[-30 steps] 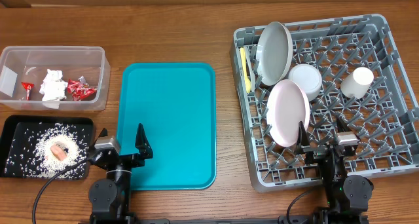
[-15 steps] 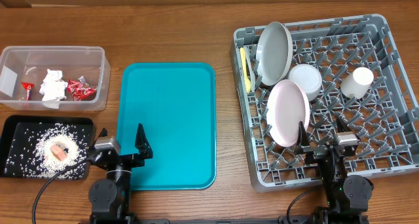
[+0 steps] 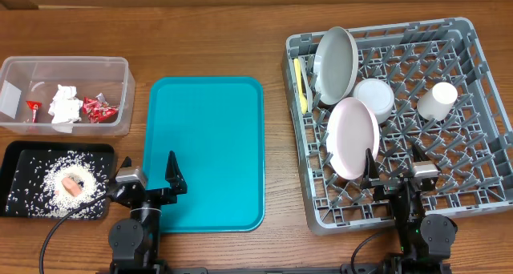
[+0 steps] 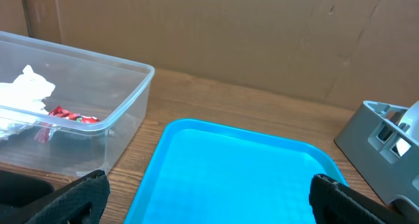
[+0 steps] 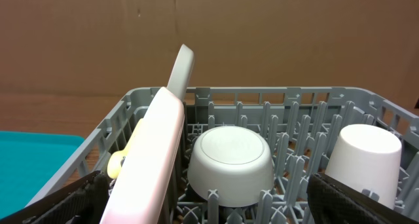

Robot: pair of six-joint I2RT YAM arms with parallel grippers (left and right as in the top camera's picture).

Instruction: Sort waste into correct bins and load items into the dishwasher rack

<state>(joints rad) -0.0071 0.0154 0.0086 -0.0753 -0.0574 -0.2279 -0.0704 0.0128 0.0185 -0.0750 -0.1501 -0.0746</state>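
The grey dishwasher rack (image 3: 481, 195) at the right holds a grey plate (image 3: 337, 63), a pinkish-white plate (image 3: 353, 138), a white bowl (image 3: 374, 98), a white cup (image 3: 437, 100) and a yellow utensil (image 3: 301, 83). My right gripper (image 3: 393, 166) stands open over the rack's front edge, in front of the bowl (image 5: 229, 162) and beside the pink plate (image 5: 147, 165), holding nothing. My left gripper (image 3: 148, 176) is open and empty at the near end of the teal tray (image 3: 205, 90). A clear tub (image 3: 120, 66) contains a white napkin (image 3: 66, 104) and red wrappers (image 3: 98, 108). Rice and an orange square (image 3: 72, 184) lie in the black tray (image 3: 16, 150).
The teal tray (image 4: 229, 165) lies bare between the bins and the rack. In the left wrist view the clear tub (image 4: 124, 112) stands to the left and a rack corner (image 4: 380, 129) to the right. A brown cardboard wall backs the wooden table.
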